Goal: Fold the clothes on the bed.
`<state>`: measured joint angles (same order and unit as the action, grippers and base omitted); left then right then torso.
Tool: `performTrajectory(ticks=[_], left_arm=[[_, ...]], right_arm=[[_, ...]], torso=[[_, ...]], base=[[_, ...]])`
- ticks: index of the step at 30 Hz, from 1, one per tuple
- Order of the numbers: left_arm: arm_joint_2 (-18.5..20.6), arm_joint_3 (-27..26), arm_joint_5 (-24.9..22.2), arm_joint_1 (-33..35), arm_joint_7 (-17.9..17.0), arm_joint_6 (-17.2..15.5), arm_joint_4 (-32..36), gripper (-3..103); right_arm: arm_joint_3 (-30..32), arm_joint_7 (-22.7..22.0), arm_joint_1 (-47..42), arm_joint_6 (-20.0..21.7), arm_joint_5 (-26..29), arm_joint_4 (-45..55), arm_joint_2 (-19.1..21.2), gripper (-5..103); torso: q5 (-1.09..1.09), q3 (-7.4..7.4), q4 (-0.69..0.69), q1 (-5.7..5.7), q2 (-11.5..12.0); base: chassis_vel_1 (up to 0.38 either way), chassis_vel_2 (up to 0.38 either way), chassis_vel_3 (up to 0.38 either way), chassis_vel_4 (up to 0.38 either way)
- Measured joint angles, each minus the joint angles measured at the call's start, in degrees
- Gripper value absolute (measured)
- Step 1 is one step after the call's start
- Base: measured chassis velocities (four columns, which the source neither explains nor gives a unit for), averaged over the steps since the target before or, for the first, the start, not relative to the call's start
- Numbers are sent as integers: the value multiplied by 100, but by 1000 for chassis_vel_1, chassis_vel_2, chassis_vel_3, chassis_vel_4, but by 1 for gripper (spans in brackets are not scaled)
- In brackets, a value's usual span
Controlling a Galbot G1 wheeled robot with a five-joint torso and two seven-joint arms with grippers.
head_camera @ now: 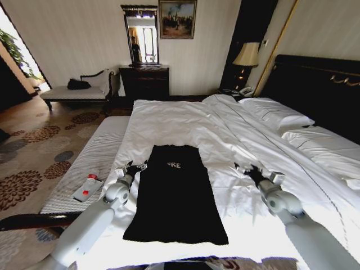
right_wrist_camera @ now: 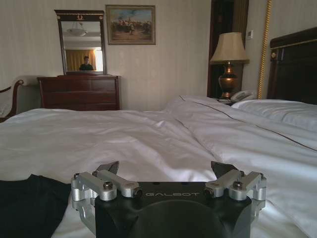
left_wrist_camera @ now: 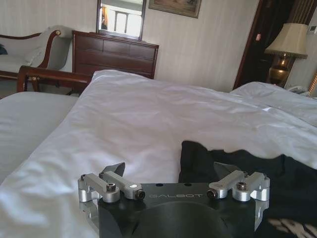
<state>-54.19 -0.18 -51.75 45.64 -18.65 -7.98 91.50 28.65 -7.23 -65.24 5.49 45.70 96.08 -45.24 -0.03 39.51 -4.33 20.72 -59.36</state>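
The clothes are one black T-shirt (head_camera: 175, 194) lying flat on the bed (head_camera: 180, 121) as a long narrow rectangle, with white lettering near its far end. My left gripper (head_camera: 130, 167) hovers open beside the shirt's far left corner. The left wrist view has that gripper (left_wrist_camera: 171, 173) low over the white duvet, the shirt's edge (left_wrist_camera: 237, 158) just ahead on one side. My right gripper (head_camera: 251, 170) is open over bare duvet, well apart from the shirt's right edge. In the right wrist view that gripper (right_wrist_camera: 164, 171) is empty, and the shirt (right_wrist_camera: 29, 203) lies off to one side.
A grey striped bench (head_camera: 95, 157) runs along the bed's left side with a red-and-white packet (head_camera: 88, 188) on it. Pillows (head_camera: 278, 115) and the dark headboard (head_camera: 315, 84) lie to the right. A dresser (head_camera: 144, 81), a chaise (head_camera: 79, 90) and a lamp (head_camera: 246, 56) stand by the far wall.
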Motion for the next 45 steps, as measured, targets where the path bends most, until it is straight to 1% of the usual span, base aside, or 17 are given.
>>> performTrajectory(ticks=[4,6,9,11,12,14,15,17,19,21,27,28,33,39,41,43,45], left_arm=[[-115,275,-351,-705,126,-54,-497,100],[-133,305,-413,-774,148,-67,-572,100],[-241,440,-692,-1074,314,-103,-969,100],[-255,469,-727,-1111,352,-108,-1033,100],[-285,569,-794,-1225,471,-111,-1214,100],[-324,697,-867,-1390,674,-113,-1471,100],[-324,697,-867,-1390,674,-113,-1471,100],[-408,801,-1029,-1601,894,-131,-1799,100],[-435,815,-1074,-1643,942,-138,-1868,100],[-545,830,-1268,-1790,1145,-176,-2145,100],[-810,698,-1557,-2024,1447,-257,-2593,100],[-810,698,-1557,-2024,1447,-257,-2593,100],[-996,702,-1855,-2332,1741,-349,-2985,100],[-1244,855,-2014,-2696,1965,-410,-3490,100],[-1396,1051,-2027,-2854,2060,-413,-3724,100],[-1529,1220,-2026,-2938,2117,-413,-3862,100],[-1541,1231,-2017,-2935,2120,-411,-3864,100]], right_arm=[[-567,472,743,208,647,-409,173,100],[-671,520,848,248,737,-473,188,100],[-1433,824,1619,513,1255,-933,214,100],[-1544,904,1757,554,1318,-1005,210,100],[-1835,1159,2121,686,1507,-1179,189,100],[-2191,1480,2598,928,1888,-1417,103,100],[-2191,1480,2598,928,1888,-1417,103,100],[-2523,1703,3056,1199,2427,-1729,-113,100],[-2597,1741,3173,1278,2550,-1826,-185,100],[-2872,1808,3551,1505,2827,-2312,-467,100],[-3474,2090,4247,1664,2806,-3646,-924,100],[-3474,2090,4247,1664,2806,-3646,-924,100],[-3709,2624,4872,1678,2344,-4714,-1248,100],[-3701,2981,5171,1679,1981,-5369,-1465,100],[-3617,3143,5201,1692,1809,-5554,-1486,100],[-3499,3430,5242,1681,1503,-5825,-1561,100],[-3449,3600,5290,1643,1340,-6007,-1686,100]], torso=[[0,0,-2,1,0],[0,0,-1,1,0],[1,0,1,1,0],[0,0,2,1,0],[0,1,2,1,0],[-2,0,1,1,0],[-2,0,1,1,0],[-1,0,1,1,0],[-1,0,3,1,0],[-2,0,2,1,0],[0,0,0,1,1],[0,0,0,1,1],[-2,0,2,0,0],[-1,0,3,0,0],[1,0,3,1,0],[-3,-1,-11,1,-1],[-1,-1,-10,0,-1]], base=[[0,0,0,0],[0,0,0,0],[0,0,0,0],[0,0,0,0],[0,0,0,0],[0,0,0,0],[0,0,0,0],[0,0,0,0],[0,0,0,0],[0,0,0,0],[0,0,0,0],[0,0,0,0],[0,0,0,0],[0,0,0,0],[0,0,0,0],[0,0,0,0],[0,0,0,0]])
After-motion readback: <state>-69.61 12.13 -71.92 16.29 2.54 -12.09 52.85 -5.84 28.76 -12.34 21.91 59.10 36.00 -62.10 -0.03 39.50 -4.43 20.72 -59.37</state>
